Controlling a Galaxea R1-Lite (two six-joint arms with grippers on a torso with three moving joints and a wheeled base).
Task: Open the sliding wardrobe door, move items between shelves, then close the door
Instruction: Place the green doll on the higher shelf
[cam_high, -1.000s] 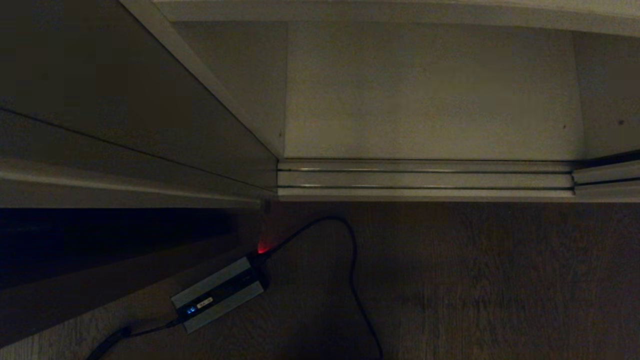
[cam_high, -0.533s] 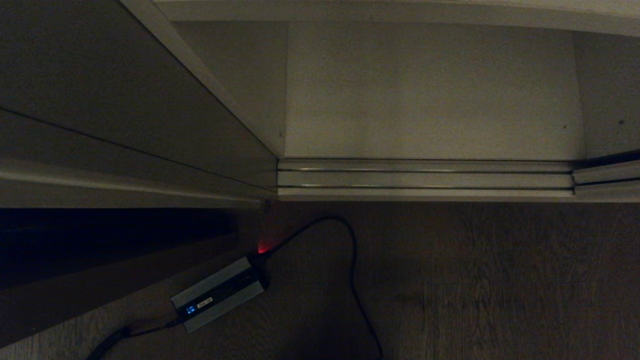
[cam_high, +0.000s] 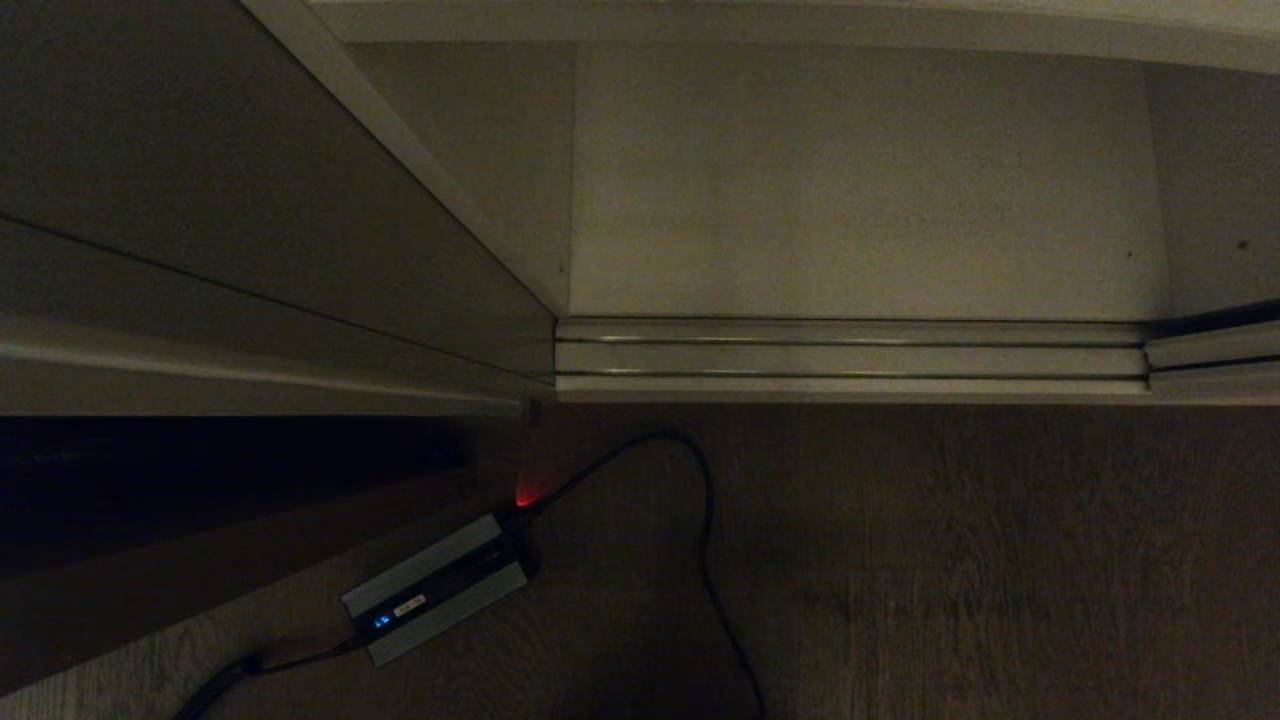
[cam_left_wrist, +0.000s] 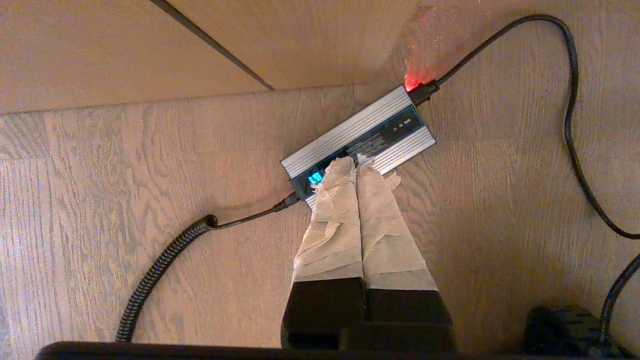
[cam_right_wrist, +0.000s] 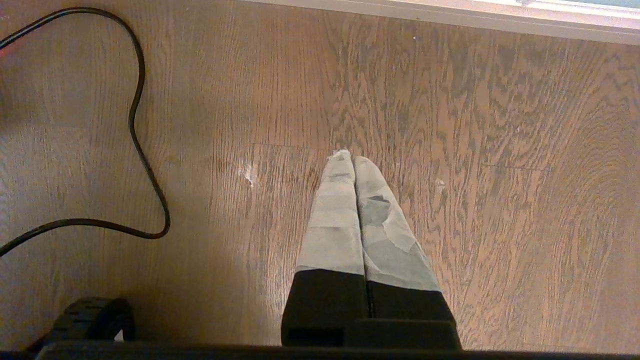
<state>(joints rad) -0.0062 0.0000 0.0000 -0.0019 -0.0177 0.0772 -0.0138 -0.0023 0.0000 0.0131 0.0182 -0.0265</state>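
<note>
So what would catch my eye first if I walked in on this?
Probably the grey box on the wooden floor, glowing red at one end, its black cable looping away. Behind it the wardrobe stands open, a bare off-white shelf beyond the ribbed metal track.

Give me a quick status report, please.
Left gripper and right gripper shut, empty, over floor. Wardrobe open; bottom shelf bare. Grey box and cable lie ahead.

Sliding wardrobe door (cam_high: 200, 120): matte pale grey-green panel with a thin light frame edge, stood upright at the wardrobe's right side, the bay beside it open. Shelf (cam_high: 860, 180): plain off-white board, lay flat across that bay, reaching the wardrobe's front edge.
</note>
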